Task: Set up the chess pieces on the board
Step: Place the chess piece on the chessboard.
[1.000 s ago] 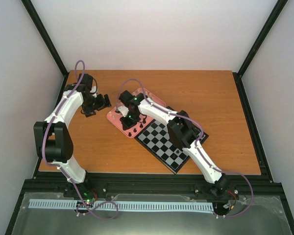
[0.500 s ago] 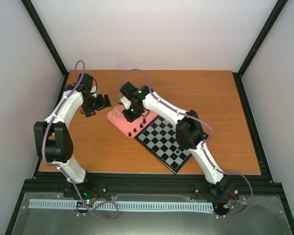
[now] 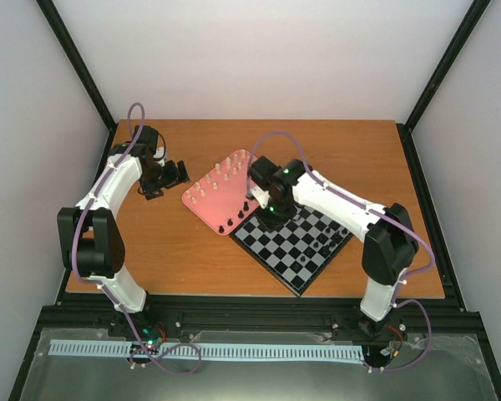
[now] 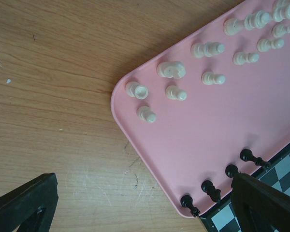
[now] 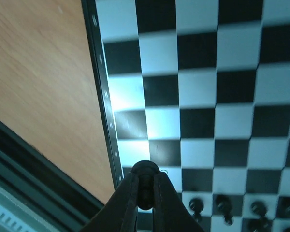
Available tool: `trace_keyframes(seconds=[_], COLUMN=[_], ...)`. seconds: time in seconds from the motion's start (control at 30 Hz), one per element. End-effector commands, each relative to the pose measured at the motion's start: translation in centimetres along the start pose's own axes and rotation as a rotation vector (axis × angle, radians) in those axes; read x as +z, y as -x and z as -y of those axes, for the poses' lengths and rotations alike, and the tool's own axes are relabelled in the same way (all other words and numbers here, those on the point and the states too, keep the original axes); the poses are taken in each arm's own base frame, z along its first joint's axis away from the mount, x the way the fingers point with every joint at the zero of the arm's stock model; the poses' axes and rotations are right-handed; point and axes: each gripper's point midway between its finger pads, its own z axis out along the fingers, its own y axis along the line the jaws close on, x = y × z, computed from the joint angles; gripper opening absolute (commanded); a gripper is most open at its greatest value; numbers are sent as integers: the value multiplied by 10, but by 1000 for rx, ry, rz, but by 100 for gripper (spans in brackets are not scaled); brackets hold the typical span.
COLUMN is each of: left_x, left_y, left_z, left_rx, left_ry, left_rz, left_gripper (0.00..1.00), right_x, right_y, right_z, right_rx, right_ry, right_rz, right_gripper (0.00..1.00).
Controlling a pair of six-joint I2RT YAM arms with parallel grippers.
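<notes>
Chess pieces (image 4: 171, 70) mostly sit on the pink tray (image 4: 208, 125), beside the board (image 3: 284, 246) on the counter (image 3: 167, 251).
Right tool (image 5: 145, 182) clamps one black piece (image 5: 145, 168) above the board's rim, its shape hidden between the fingers; left tool (image 3: 177, 173) hangs spread wide.

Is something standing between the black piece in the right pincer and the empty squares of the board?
Nothing visible does. The right pincer holds the black piece over bare squares of the board; the other black pieces stand off to one side.
</notes>
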Motion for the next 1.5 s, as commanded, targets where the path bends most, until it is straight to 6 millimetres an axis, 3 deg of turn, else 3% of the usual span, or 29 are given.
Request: trace_keyframes(seconds=[0.0, 0.2, 0.63, 1.47], left_x=[-5, -1, -4, -6], left_y=[5, 3, 3, 1], left_z=[8, 9, 7, 6], left_rx=[0, -5, -4, 0], left_ry=[-25, -34, -25, -22], left_rz=[22, 12, 17, 19], left_gripper=[100, 100, 100, 100], right_x=[6, 20, 58, 82], right_y=[-40, -73, -113, -127], right_z=[-1, -14, -19, -14], right_rx=[62, 121, 149, 176], right_ry=[-15, 4, -8, -23], right_rz=[-62, -73, -115, -167], right_gripper=[6, 5, 5, 8])
